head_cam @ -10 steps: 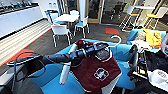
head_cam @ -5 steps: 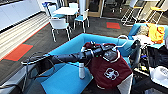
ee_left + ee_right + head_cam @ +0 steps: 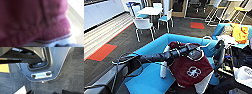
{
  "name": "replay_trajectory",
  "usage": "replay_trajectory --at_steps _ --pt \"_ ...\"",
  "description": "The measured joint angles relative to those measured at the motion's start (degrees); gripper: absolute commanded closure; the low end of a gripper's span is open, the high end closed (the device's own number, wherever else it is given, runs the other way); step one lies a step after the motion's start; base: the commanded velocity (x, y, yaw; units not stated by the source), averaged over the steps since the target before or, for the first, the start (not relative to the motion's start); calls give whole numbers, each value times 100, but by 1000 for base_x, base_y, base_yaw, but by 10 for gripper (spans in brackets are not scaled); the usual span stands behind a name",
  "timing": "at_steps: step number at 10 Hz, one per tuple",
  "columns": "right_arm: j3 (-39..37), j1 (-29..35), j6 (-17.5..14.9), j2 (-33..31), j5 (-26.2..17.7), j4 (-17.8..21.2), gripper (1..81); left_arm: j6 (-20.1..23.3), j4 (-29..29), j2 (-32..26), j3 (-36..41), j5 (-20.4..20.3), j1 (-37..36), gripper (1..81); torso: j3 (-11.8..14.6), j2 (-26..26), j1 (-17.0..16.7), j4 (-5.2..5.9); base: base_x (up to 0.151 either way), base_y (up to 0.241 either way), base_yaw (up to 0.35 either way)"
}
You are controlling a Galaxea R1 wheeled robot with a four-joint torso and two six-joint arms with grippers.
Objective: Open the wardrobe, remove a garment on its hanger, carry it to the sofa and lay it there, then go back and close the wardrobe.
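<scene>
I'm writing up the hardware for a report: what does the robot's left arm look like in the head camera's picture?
The left arm is a black, rounded tube built of jointed segments, with a glossy sheen. Thin dark cables loop beside it near its base. Its far end, by the maroon jacket, carries a bulkier black block with pale markings.

Bare sofa (image 3: 149,82) seat beside garment (image 3: 191,70)

The maroon jacket (image 3: 191,68), white emblem facing up and white sleeve (image 3: 163,68) hanging at its 5 o'clock, is spread over the blue sofa (image 3: 149,81). The sofa's low back (image 3: 166,40) runs at 12 o'clock beyond it.
</scene>
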Motion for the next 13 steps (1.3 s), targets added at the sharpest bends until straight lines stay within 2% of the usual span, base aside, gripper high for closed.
replay_trajectory --at_steps 3,7,11,13 --pt "0 1 0 44 2 0 10 -28 0 -149 -322 -5 28 811 -2 0 0 0 0 0 0" --pt "-44 1 0 59 -26 2 10 -37 2 -62 -812 9 13 811 -2 0 0 0 0 0 0" --pt "-48 15 0 80 -193 2 10 -325 2 -427 -897 15 -257 811 -2 2 0 0 0 0 0" --pt "-48 17 0 80 -195 2 10 -308 83 -421 -1044 4 -267 811 -2 2 0 0 0 0 0"
